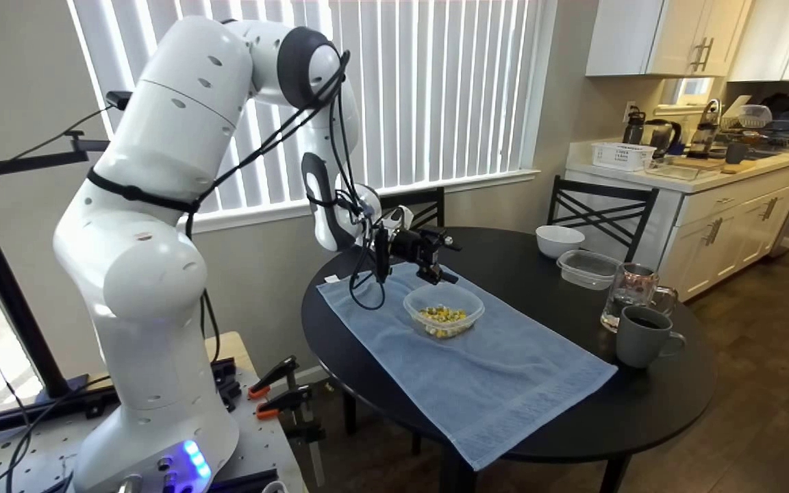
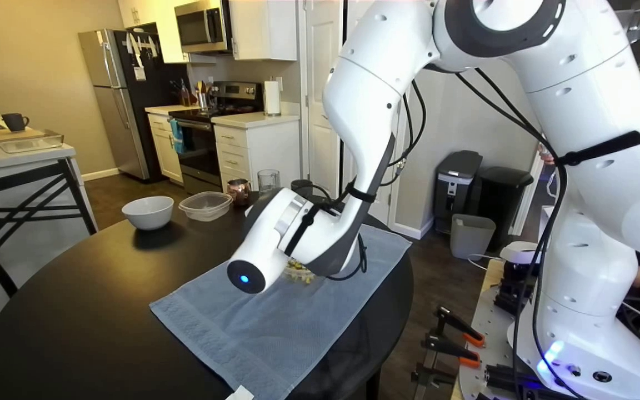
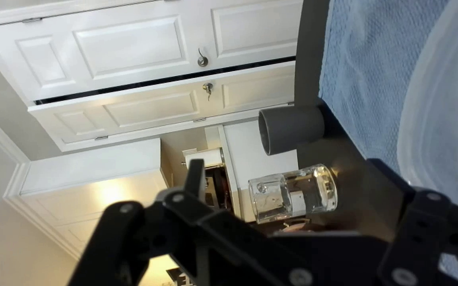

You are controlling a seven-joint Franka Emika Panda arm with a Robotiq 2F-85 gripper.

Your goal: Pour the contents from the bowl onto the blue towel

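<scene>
In an exterior view, find the shallow, rounded, translucent whitish plastic bowl (image 1: 444,294) right of centre, upright on the large light-blue, nubby terry towel (image 1: 518,373); inside, a loose heap of small yellow, green and white pieces (image 1: 443,314), not yet poured. Locate the black two-fingered hand (image 1: 446,261) just above the rim. Judge the current step as approach to the grasp. Lower to bring the rim into the gap, and close gently to avoid bowing thin, probably flexible plastic. Lift level, then tilt slowly over the broad stretch of cloth at lower centre, well inside the edge of the round, smooth black table (image 1: 504,260).

In an exterior view, do not try to read the grip, with the hand hidden behind the glossy white robot wrist (image 2: 323,239) at centre. Make out only part of the bowl and pieces beneath.

In the wrist view, read the hand as spread wide and gripping nothing: one of the blunt black fingers (image 3: 194,174) below centre, the opposite one to the right. Trace the smooth, frosted rim down the right side of the frame, just beside the fingertip there; cannot tell contact. Avoid the matte grey cylindrical mug (image 3: 292,129) and thick-based clear drinking glass (image 3: 294,194), right of centre.
</scene>
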